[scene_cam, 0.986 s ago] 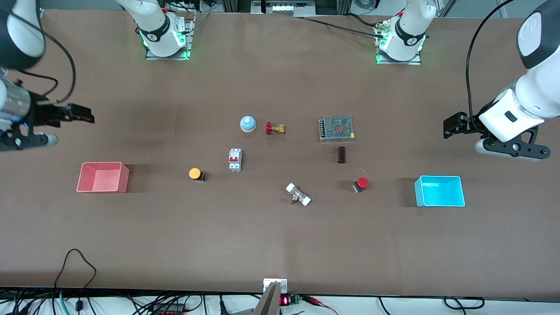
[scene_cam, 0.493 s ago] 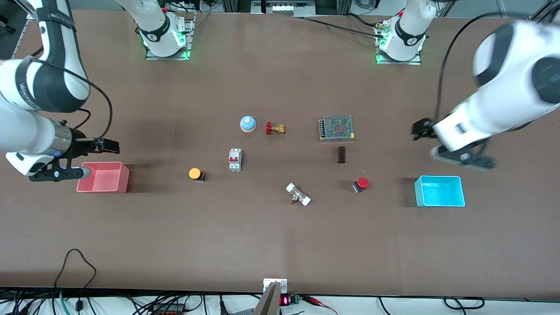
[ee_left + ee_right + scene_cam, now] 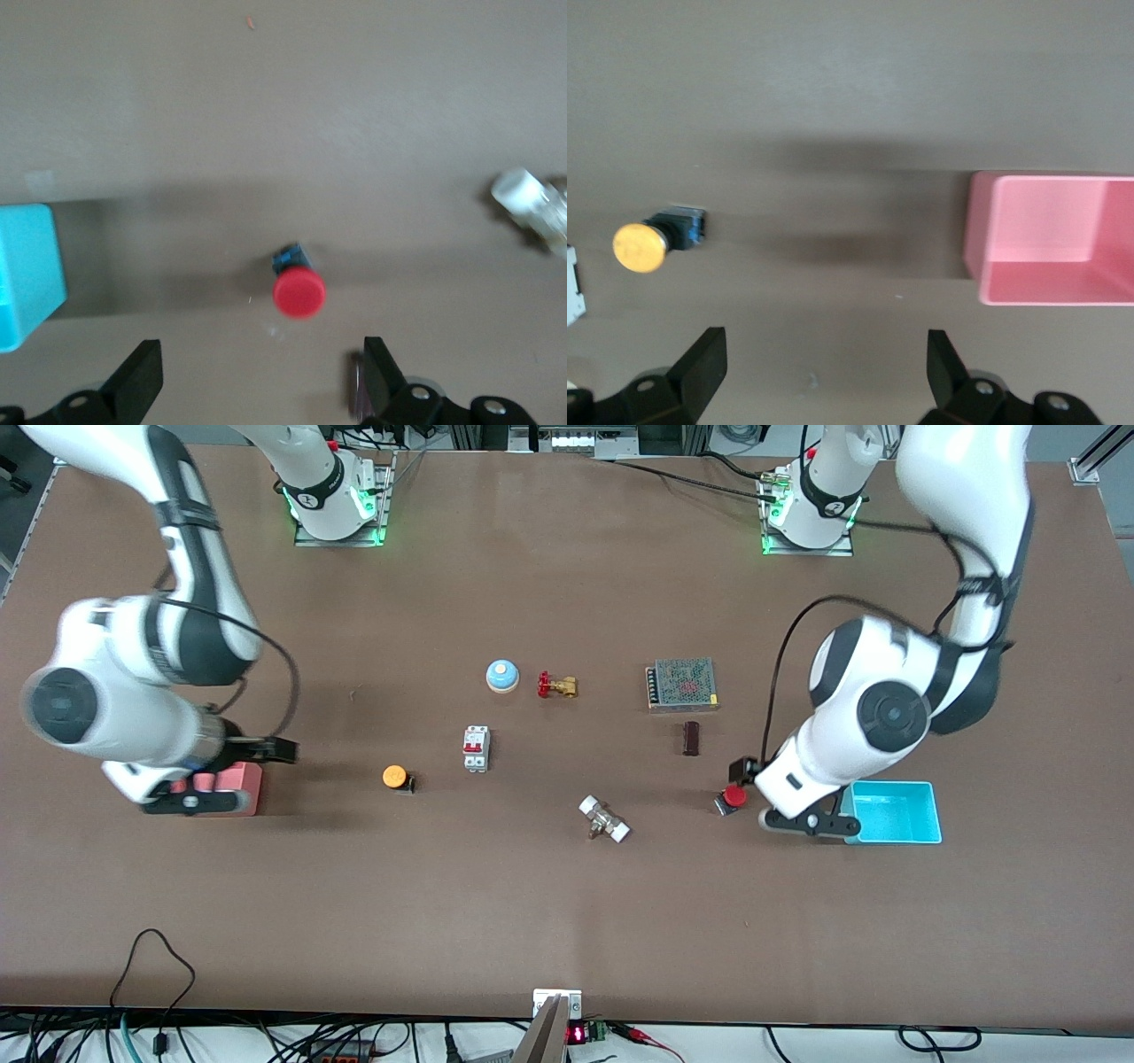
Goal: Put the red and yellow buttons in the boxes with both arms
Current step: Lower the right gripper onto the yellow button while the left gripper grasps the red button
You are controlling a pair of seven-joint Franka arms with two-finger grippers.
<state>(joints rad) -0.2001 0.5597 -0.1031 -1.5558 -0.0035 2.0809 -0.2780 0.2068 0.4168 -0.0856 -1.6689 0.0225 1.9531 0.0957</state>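
Both buttons [image 3: 299, 293] outside spread fingers [image 3: 142, 376]

Glossy white arms [image 3: 124, 691] with black joint bands, black cables, black hands.

- I see the counter [image 3: 567, 921] carrying everything, with one box [image 3: 895, 812] toward the left arm's end and the other box [image 3: 241, 784] toward the right arm's end.
- One button [image 3: 733, 797] lies beside the first box, toward mid-counter; the left pincer [image 3: 737, 769] hangs high over it, fingers spread.
- The other button [image 3: 395, 777] lies well apart from the second box; the right pincer [image 3: 282, 750] hangs over that box's inner edge, fingers spread.
- Between the buttons sit a breaker [image 3: 476, 748] and, nearer my camera, a pipe fitting [image 3: 604, 819].
- Farther from my camera stand a bell [image 3: 502, 676], a valve [image 3: 556, 685] beside it, and a mesh-topped unit [image 3: 681, 684], with a small block [image 3: 691, 738] just nearer than that unit.
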